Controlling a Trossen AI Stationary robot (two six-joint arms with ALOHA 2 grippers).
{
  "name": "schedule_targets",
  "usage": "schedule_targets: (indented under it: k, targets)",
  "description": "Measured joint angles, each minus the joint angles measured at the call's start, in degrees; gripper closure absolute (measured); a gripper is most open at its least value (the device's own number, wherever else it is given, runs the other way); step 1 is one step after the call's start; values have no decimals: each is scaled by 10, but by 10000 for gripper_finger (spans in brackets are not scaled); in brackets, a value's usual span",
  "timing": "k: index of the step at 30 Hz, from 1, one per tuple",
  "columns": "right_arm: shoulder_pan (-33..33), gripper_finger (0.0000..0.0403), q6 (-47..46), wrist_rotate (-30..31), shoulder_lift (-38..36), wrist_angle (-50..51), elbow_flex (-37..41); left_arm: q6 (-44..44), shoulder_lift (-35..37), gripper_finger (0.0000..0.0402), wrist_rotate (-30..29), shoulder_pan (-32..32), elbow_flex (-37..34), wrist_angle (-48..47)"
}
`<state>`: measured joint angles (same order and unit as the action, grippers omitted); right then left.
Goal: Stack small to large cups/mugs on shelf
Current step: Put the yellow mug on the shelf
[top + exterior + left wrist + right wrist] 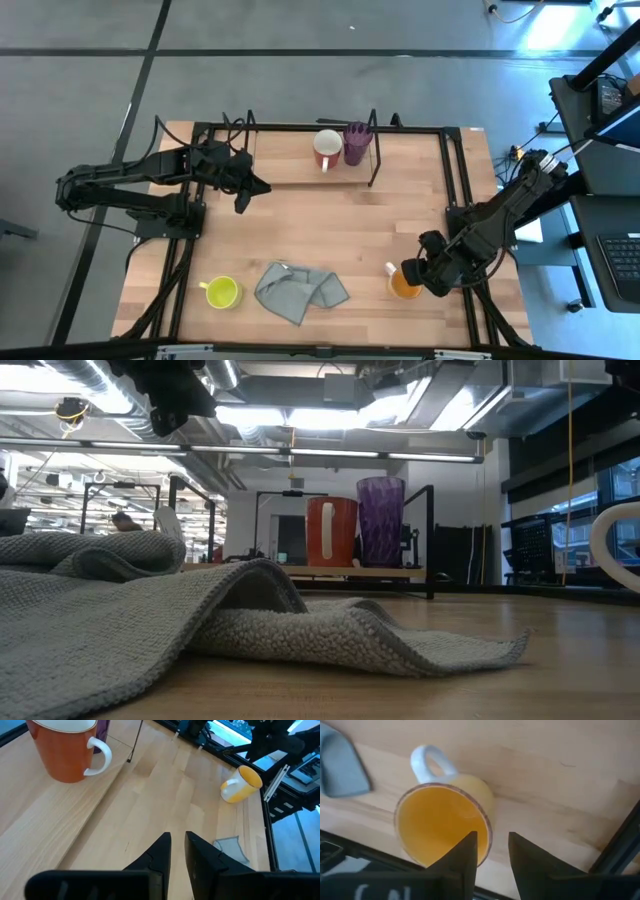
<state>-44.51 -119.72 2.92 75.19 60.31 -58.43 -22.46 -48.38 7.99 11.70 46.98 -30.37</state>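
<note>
A red mug with a white inside and handle [327,150] and a purple tumbler [356,143] stand side by side on the shelf's wooden base [290,165]. Both also show in the low view: mug [331,531], tumbler [380,520]. The orange mug [405,283] stands at the table's near right. My right gripper [491,840] is above its rim, slightly open, with one finger in front of the mouth and one outside the wall. A yellow-green mug [222,292] stands on the table at the near left. My left gripper [177,836] is slightly open and empty, above the table left of the shelf. My right gripper is still above the orange mug's rim [486,831], on the side away from the handle, its fingers pointing almost straight down. Table shows between the wall and the outer finger. Neither finger touches the mug.
A crumpled grey cloth [300,290] lies near the front edge between the two mugs and fills the low view's foreground [200,610]. Black frame rails [452,190] run along the table's sides and back. Bare wood lies in the table's middle.
</note>
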Motion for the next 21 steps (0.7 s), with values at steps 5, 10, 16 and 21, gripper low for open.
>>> schedule_targets:
  k: [5, 10, 16, 21]
  targets:
    - [0, 292, 20, 0, 17, -2, 0, -12, 0, 353, 0, 0, 0, 0]
    - [0, 292, 33, 0, 25, -4, 0, -15, 0, 353, 0, 0, 0, 0]
    - [0, 292, 34, 0, 43, -9, 0, -16, 0, 353, 0, 0, 0, 0]
    - [0, 292, 33, 0, 65, -26, 0, -16, 0, 353, 0, 0, 0, 0]
